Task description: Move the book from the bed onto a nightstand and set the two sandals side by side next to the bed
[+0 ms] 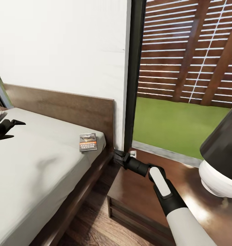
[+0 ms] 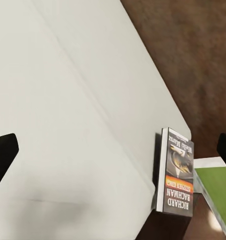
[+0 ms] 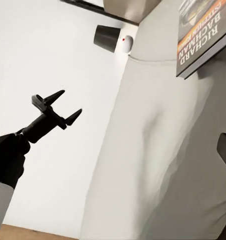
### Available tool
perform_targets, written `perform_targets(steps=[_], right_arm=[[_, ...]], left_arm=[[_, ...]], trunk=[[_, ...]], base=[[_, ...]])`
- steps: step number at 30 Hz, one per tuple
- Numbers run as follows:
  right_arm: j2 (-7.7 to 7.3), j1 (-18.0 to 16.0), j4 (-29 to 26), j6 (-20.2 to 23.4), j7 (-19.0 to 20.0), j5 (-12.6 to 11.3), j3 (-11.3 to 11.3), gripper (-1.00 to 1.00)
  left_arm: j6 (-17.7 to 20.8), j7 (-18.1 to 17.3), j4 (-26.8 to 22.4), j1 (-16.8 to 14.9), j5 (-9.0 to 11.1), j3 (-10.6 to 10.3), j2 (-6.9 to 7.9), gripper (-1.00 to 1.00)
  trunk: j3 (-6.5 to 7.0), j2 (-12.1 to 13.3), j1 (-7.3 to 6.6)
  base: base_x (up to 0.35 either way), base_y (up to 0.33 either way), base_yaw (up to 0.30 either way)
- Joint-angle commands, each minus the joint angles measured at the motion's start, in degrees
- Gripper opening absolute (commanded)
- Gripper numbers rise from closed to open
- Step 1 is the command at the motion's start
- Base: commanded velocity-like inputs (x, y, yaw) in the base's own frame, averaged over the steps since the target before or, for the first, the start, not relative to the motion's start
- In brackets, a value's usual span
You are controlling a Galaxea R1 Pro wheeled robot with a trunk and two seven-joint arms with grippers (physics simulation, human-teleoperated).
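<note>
Grey mattress of the bed (image 1: 30, 164) carries the book (image 1: 88, 141) at centre frame, near its corner; your left pincer (image 1: 14, 128) hovers open at the left edge — reach across, close over the cover squarely; right pincer (image 1: 118, 158) sits low beside the nightstand (image 1: 136, 194), state unclear.

mattress (image 1: 34, 164) bare around book (image 1: 88, 141), headboard (image 1: 68, 109) behind it, lamp (image 1: 220, 160) crowding nightstand (image 1: 136, 194) top
</note>
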Motion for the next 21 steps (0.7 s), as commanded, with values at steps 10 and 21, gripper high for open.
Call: perform_targets(steps=[10, 21], right_arm=[[-0.16, -0.1, 2.1, -3.1, 0.2, 0.0, -1.6, 1.00], [-0.25, -0.1, 2.3, -3.3, 0.1, 0.5, -1.7, 1.00]], left_arm=[[0.1, -0.5, 0.0, -0.1, -0.4, -0.3, 0.09, 1.00], [0.0, -0.5, -0.1, -0.1, -0.6, -0.6, 0.00, 1.00]], trunk=[[-0.05, 0.0, -0.01], [-0.05, 0.0, -0.01]], base=[[0.000, 0.000, 0.000], [0.000, 0.000, 0.000]])
